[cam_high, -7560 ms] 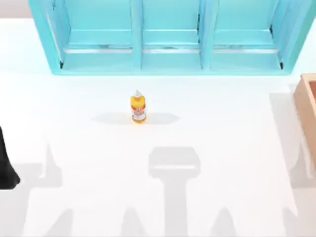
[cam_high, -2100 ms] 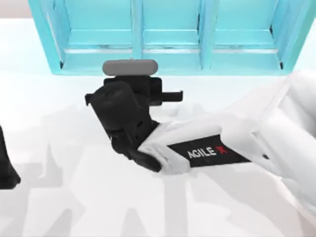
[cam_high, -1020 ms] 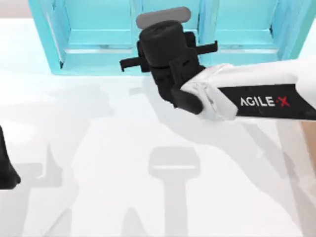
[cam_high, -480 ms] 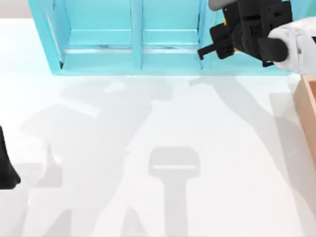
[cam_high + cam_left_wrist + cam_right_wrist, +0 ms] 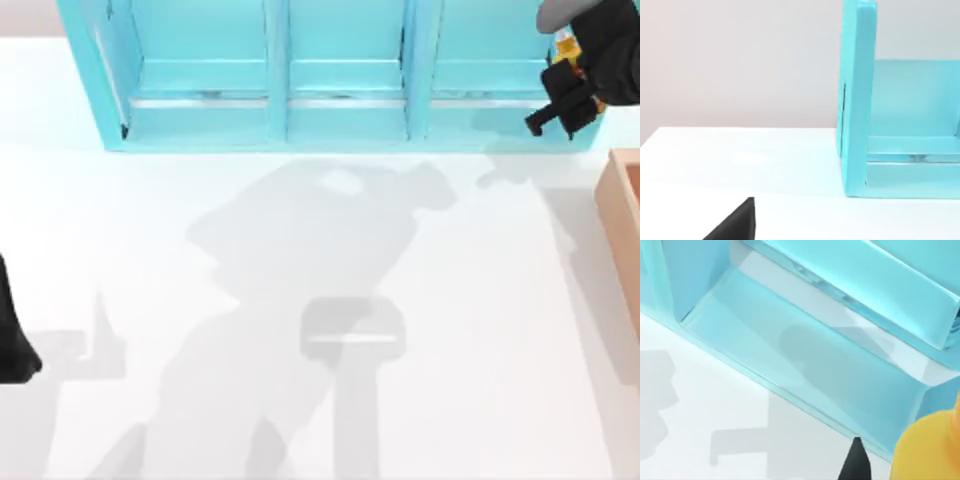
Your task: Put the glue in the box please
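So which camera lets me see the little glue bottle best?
The right wrist view: the glue shows as a big yellow-orange shape at the edge, in front of the turquoise shelf. In the top view the glue is a small yellow sliver in the right gripper.

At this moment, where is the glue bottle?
In the top view the glue is at the far right, held in the right tool above the turquoise shelf unit's right compartment, just short of the box.
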Action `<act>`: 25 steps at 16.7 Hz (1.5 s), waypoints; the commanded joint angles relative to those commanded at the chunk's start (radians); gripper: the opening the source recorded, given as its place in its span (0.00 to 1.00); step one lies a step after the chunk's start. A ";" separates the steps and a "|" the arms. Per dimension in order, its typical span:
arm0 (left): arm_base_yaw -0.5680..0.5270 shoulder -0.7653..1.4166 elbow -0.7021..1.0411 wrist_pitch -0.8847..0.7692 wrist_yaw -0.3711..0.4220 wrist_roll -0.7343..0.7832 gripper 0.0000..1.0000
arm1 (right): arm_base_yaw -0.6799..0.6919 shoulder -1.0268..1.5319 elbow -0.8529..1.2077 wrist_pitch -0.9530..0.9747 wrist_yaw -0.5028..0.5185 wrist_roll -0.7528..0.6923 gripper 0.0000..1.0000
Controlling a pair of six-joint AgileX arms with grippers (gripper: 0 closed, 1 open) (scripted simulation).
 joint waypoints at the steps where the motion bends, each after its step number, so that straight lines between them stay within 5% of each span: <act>1: 0.000 0.000 0.000 0.000 0.000 0.000 1.00 | -0.028 -0.010 -0.004 -0.029 -0.038 -0.041 0.00; 25: 0.000 0.000 0.000 0.000 0.000 0.000 1.00 | -0.727 0.026 -0.101 -0.754 -0.823 -1.118 0.00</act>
